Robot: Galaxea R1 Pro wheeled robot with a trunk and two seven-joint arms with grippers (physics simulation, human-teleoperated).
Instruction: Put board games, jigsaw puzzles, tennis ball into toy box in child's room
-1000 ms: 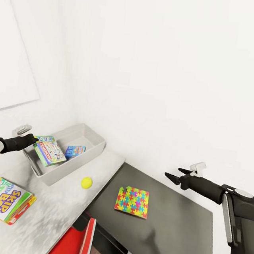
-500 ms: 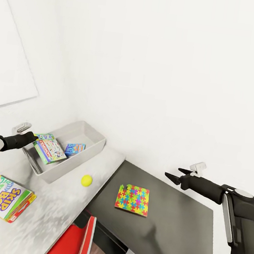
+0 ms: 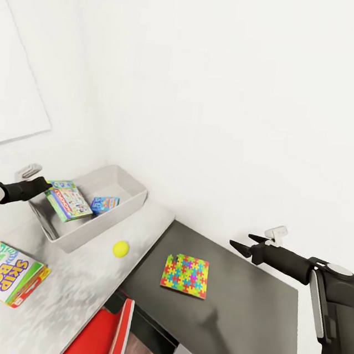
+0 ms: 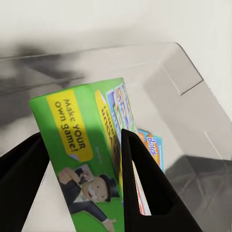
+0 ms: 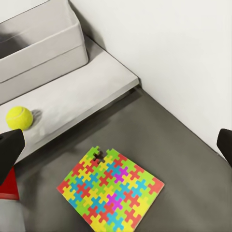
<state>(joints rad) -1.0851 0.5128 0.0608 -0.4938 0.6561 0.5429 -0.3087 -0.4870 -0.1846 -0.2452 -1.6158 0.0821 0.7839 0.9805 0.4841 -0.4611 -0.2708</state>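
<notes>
The left gripper [image 3: 41, 186] clamps the green-white board game [image 3: 67, 200] (tilted) over the toy box [image 3: 128, 190], just beside the blue game [image 3: 104, 204] inside; the right gripper [image 3: 239, 241] hangs wide open.

Two robot arms enter from the lower corners of the head view. Each has a matte black forearm, a light grey band at the joint, and a small white block on top near the wrist. The left gripper [image 3: 41, 184] and right gripper [image 3: 241, 242] end in tapered black fingers [image 4: 140, 183].
</notes>
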